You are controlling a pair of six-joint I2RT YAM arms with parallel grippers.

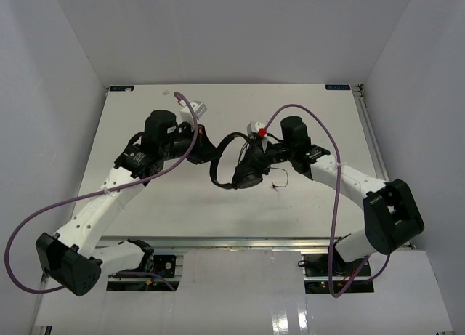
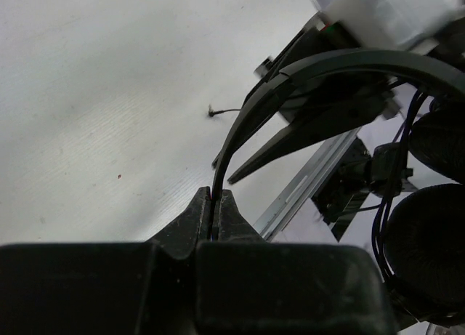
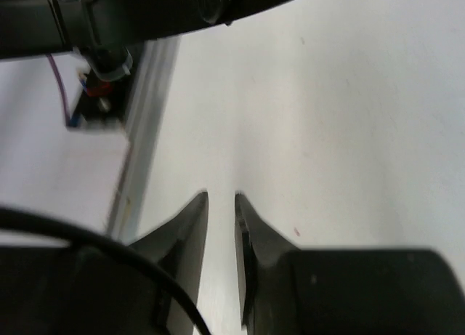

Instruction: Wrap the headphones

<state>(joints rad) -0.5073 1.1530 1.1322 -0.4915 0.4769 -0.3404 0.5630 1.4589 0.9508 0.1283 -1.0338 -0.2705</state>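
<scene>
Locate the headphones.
Top view: the headphones are mid-table, their headband pinched in the left gripper, the right gripper close on their right.

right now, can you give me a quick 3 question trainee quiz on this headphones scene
1. True or false: the left gripper is shut on the headband of the headphones.
2. What sits between the right gripper fingertips? A) an earcup B) the cord C) nothing
3. Fill in: the thick robot cables are ___ in colour.

Key: 1 true; 2 C; 3 purple.
</scene>
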